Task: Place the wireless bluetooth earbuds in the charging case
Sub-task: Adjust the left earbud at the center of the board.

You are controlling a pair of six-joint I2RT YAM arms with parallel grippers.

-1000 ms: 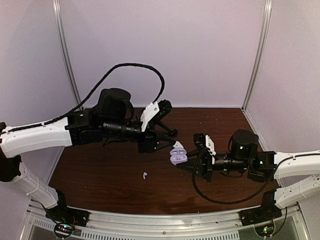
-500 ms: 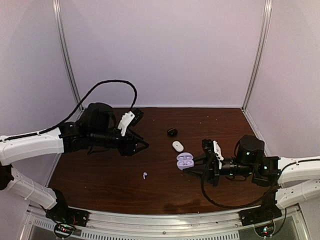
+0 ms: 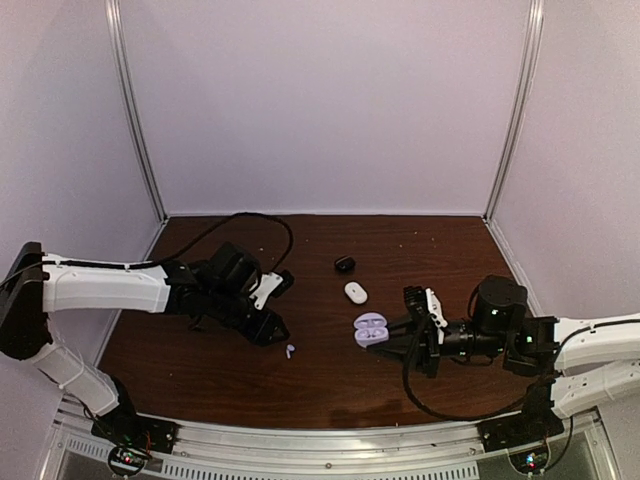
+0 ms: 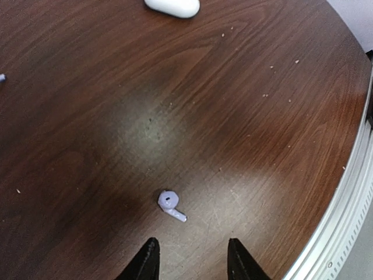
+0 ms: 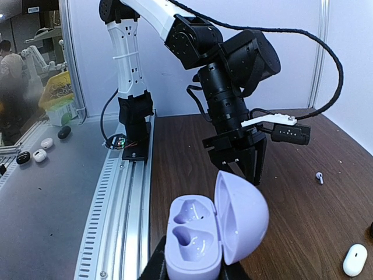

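Observation:
A pale lavender earbud (image 3: 290, 351) with a short stem lies on the brown table; it also shows in the left wrist view (image 4: 170, 204). My left gripper (image 3: 276, 333) is open and empty, low over the table, its tips just short of the earbud (image 4: 192, 259). My right gripper (image 3: 392, 338) is shut on an open lavender charging case (image 3: 369, 329). In the right wrist view the case (image 5: 201, 233) shows two empty wells and its lid stands open to the right. The earbud shows there too, far off (image 5: 319, 177).
A white closed case (image 3: 355, 292) and a small black case (image 3: 344, 264) lie at the back middle of the table. The white case also shows in the left wrist view (image 4: 172, 6). A metal rail (image 3: 330, 440) runs along the near edge. Walls enclose the back and sides.
My left arm has swung back toward the near left and come down low, its gripper now by the earbud. My right gripper has held the open case nearly still.

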